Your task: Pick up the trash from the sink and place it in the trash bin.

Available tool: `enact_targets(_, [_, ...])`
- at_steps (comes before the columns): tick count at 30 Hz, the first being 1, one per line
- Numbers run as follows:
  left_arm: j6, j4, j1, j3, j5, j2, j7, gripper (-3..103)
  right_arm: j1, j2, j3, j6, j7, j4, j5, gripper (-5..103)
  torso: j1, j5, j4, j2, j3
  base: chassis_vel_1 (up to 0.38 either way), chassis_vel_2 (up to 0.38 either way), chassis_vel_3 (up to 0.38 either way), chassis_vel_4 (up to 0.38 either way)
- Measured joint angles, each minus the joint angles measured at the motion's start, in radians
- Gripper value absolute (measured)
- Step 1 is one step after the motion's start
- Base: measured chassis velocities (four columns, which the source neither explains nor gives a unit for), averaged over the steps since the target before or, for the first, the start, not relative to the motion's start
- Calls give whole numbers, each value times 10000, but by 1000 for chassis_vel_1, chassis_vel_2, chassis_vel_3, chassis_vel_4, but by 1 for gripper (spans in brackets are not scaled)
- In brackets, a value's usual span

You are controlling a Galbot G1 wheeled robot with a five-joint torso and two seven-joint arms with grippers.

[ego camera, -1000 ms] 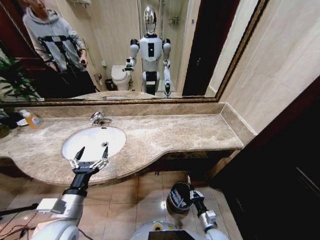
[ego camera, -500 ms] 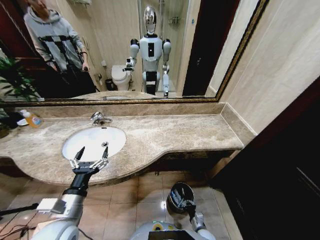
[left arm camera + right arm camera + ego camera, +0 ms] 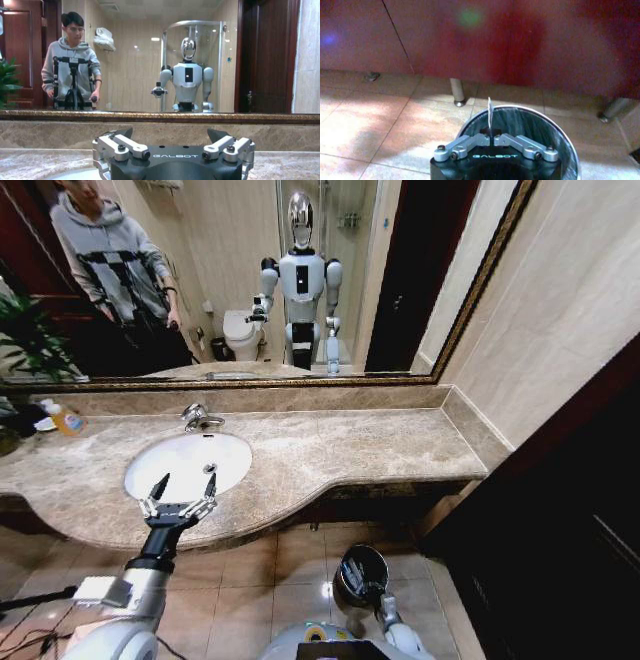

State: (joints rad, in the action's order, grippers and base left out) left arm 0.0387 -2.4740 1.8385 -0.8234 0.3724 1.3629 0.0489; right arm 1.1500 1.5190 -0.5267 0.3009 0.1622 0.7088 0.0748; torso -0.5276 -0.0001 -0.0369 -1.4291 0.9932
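Left gripper [image 3: 180, 498] parked over the near rim of the sink [image 3: 235, 452], fingers spread wide open and holding nothing, tips pointing toward the chrome faucet [image 3: 197, 417] at the far side of the basin. Same gripper in the left wrist view [image 3: 172, 138], dark finger tips well apart, with the marble backsplash [image 3: 160, 133] and the gold-framed mirror [image 3: 150, 56] straight ahead of it. White basin looking bare from the head view, no tubes or sachets made out in it. Yellow-orange bottle [image 3: 64, 418] standing on the marble counter [image 3: 340, 445] off to the left of the sink, back by the mirror frame, beside a plant [image 3: 25, 335]. Trash bin [image 3: 362, 572] down on the tiled floor [image 3: 255, 565], below the counter edge and to the right of the sink. Right gripper [image 3: 376, 591] right at the near rim of that bin. In the right wrist view, right gripper [image 3: 493, 138] pinched closed on a thin white sachet [image 3: 490, 114], seen edge-on and standing straight up out of the fingertips, directly above the open mouth of the bin [image 3: 540, 123], shiny rim curving around both sides. Dark red cabinet front [image 3: 520, 45] on short metal legs [image 3: 457, 92] just beyond the bin.
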Motion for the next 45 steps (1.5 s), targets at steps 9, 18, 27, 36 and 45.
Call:
enact_targets(9, [0,0,0,0,1,0,0,100,-1043,134,0,361,1,-1682,183,0,0,1,0,0,0,0,0,0,0])
enact_targets(18, [0,0,0,0,0,0,0,100,-1679,156,-22,767,-8,-2837,189,-1,0,0,0,0,0,0,0,0,0])
enact_targets(27, [0,0,0,0,0,0,0,100,-1755,95,-40,484,-118,-2842,282,31,0,1,0,0,-1,0,0,0,0])
enact_targets(36, [0,0,0,0,0,0,0,100,-1549,113,-48,383,-285,-2763,325,63,0,1,0,0,-1,0,0,0,0])
enact_targets(45, [0,0,0,0,0,0,0,100,-1308,127,-79,217,-356,-2426,521,95,1,1,0,0,-1,0,0,0,0])
